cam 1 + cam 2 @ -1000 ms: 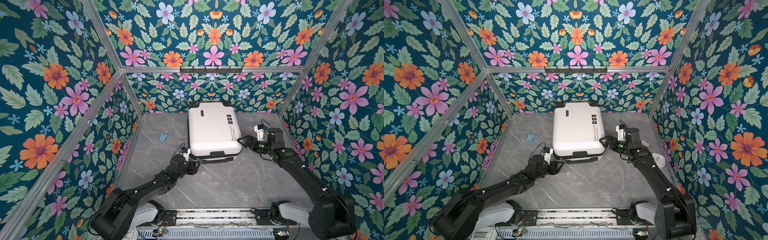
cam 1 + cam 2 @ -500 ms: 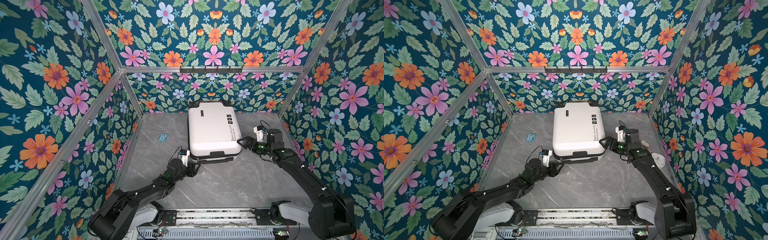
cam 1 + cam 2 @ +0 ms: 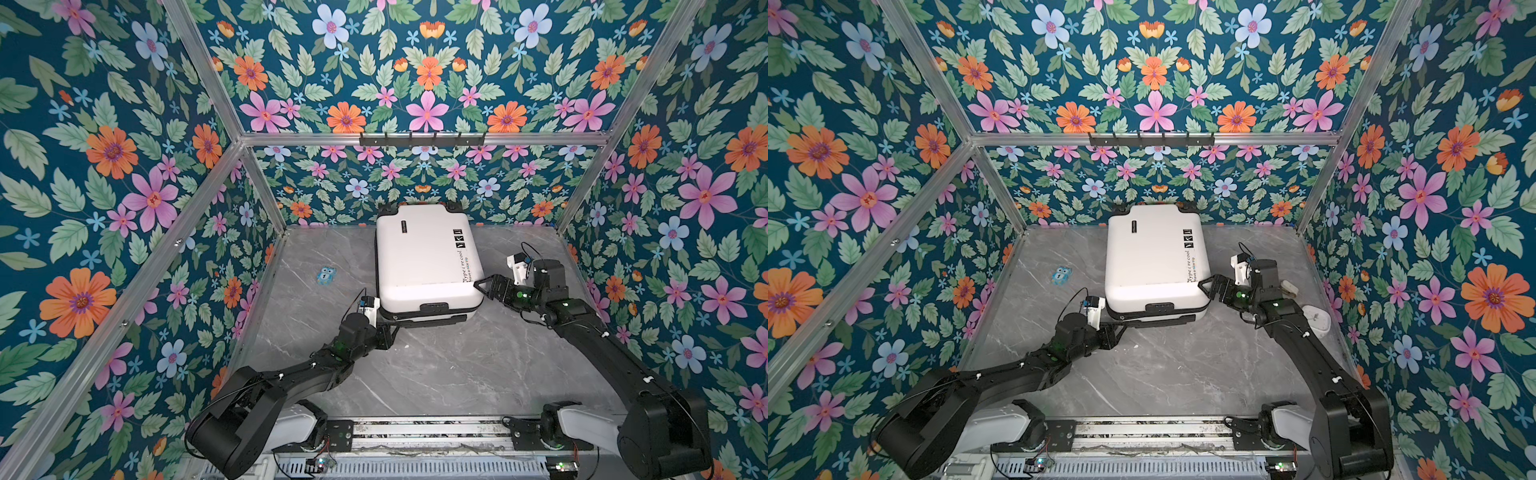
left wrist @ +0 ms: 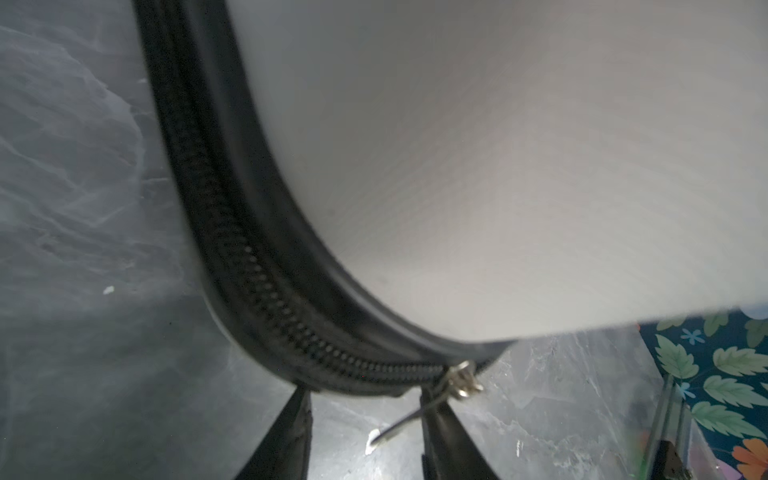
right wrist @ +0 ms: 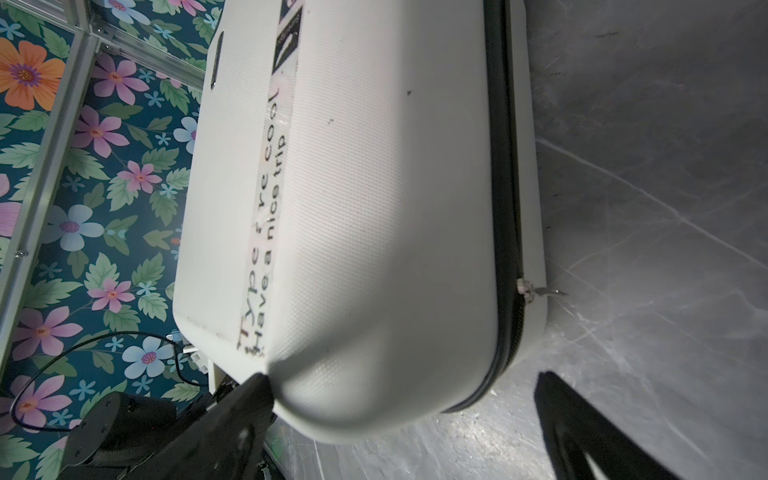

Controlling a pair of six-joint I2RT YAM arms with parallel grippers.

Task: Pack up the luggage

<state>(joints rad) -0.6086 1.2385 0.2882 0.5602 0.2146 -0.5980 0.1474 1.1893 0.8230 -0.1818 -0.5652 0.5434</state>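
The luggage (image 3: pixel 424 257) (image 3: pixel 1154 257) is a white hard-shell suitcase lying flat and closed at the back middle of the grey table. My left gripper (image 3: pixel 392 328) (image 3: pixel 1121 326) is low at its near left corner. In the left wrist view the left gripper (image 4: pixel 365 399) is open under the black zipper band (image 4: pixel 232 257). The metal zipper pull (image 4: pixel 459 380) hangs between its fingers, close to one finger (image 4: pixel 440 428). My right gripper (image 3: pixel 482 286) (image 5: pixel 403 380) is wide open astride the luggage's (image 5: pixel 374 208) near right corner, with one finger (image 5: pixel 249 399) against the shell.
A small blue owl figure (image 3: pixel 326 275) lies on the table left of the luggage. White objects (image 3: pixel 1316 320) sit by the right wall behind the right arm. A second zipper slider (image 5: pixel 525 289) shows on the luggage's right side. A hook rail (image 3: pixel 422 139) spans the back wall.
The left arm has shifted slightly at the luggage's near left corner. The right arm and the luggage have stayed where they were.
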